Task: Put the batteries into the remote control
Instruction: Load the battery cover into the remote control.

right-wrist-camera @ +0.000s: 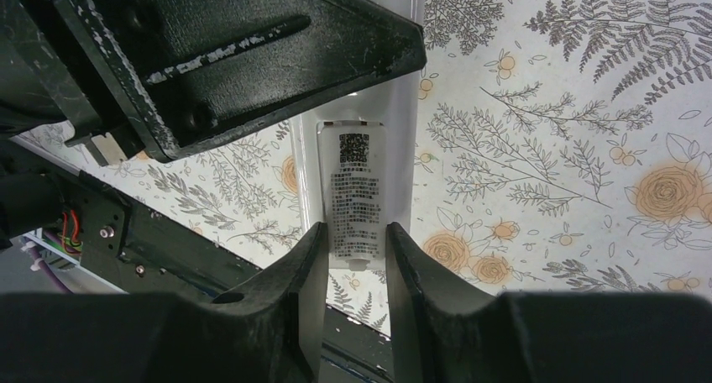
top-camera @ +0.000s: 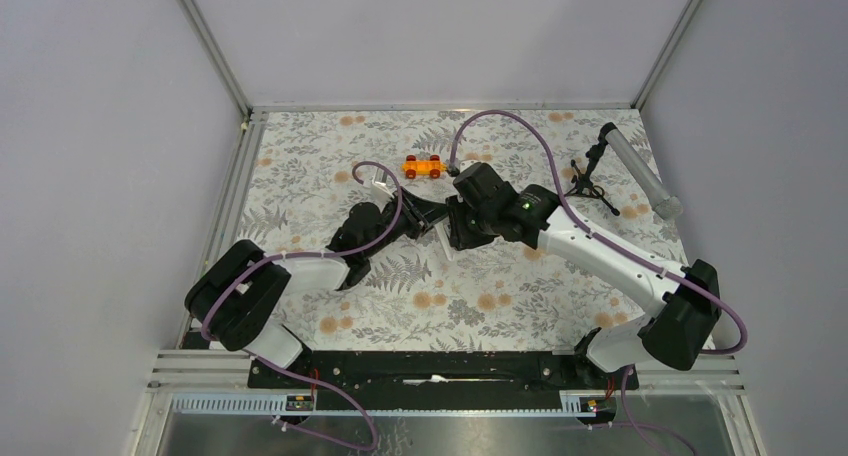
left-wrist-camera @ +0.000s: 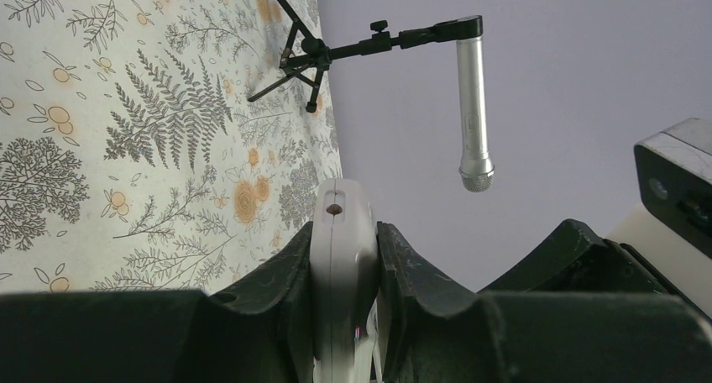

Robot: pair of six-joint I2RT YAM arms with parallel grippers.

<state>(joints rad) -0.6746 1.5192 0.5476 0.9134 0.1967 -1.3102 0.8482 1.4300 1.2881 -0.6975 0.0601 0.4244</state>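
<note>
Centrally above the floral table (top-camera: pixel 500 296), both arms are seen converging on one object. The remote control (left-wrist-camera: pixel 340 261) is carried clear of the surface, clamped edge-on between the fingers of the left gripper (left-wrist-camera: pixel 344 230), which is closed against its two sides. The right gripper (right-wrist-camera: pixel 353 232) is presented to the remote's back with only a narrow gap between its fingers. A printed label panel (right-wrist-camera: pixel 356 190) is framed in that gap and is judged to be the battery-bay cover, though whether it is actually pinched cannot be told. The step in hand is judged to be closing the bay. For this the left clamp is best held rigid, force from the right fingers is best directed along the panel rather than into it, and twisting is to be avoided — otherwise the slim body may be levered out of the clamp. The batteries are visible in no view — they are most likely already in the remote. An orange toy car (top-camera: pixel 422 166) and a grey tube on a tripod (left-wrist-camera: pixel 473 106) lie well apart.
</note>
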